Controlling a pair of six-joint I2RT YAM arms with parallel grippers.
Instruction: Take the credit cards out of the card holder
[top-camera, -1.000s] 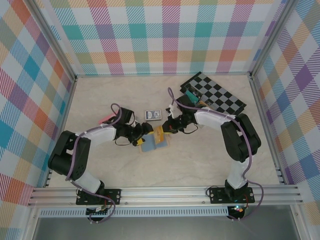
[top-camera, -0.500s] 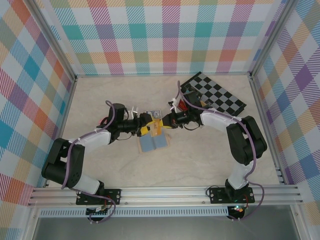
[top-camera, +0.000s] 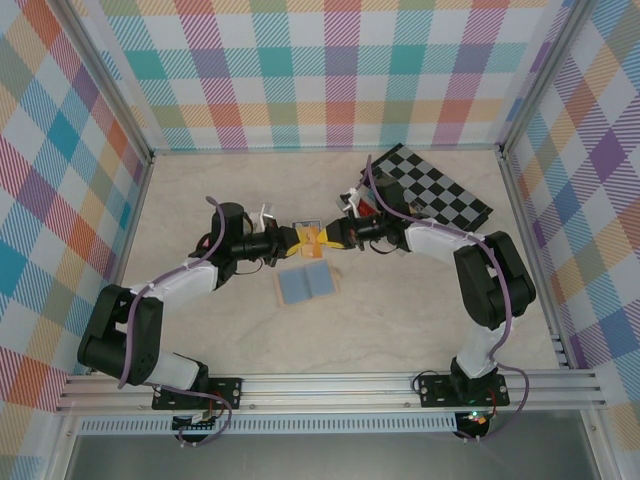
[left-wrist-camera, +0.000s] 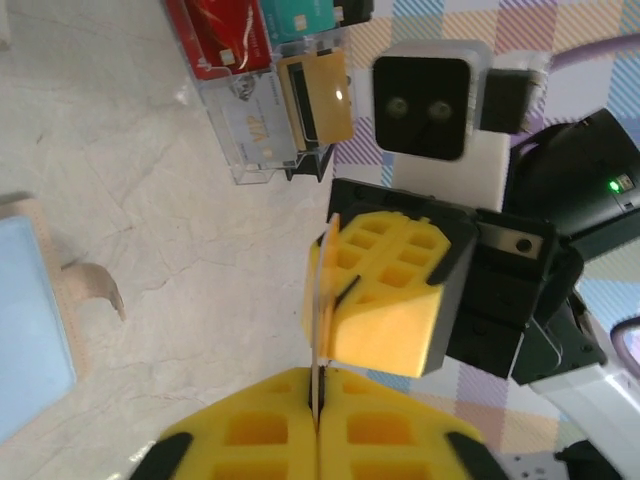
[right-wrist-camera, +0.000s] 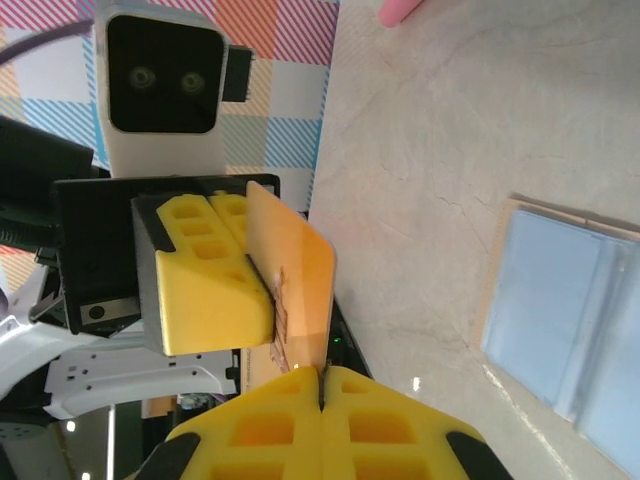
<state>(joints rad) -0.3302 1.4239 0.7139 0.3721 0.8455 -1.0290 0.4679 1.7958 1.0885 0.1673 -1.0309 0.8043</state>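
From the top, the card holder (top-camera: 305, 284) lies open on the table (top-camera: 420, 320), blue side up. A second ago both grippers were down at it. Now they have moved off toward the back. The left gripper (top-camera: 296, 238) and right gripper (top-camera: 328, 237) meet there, and the yellow card (top-camera: 312, 239) is between them, out of the holder.

On the left wrist, the left fingers were open before. Now they squeeze the card's thin edge.

On the right wrist, the right fingers pinch the card's other end.
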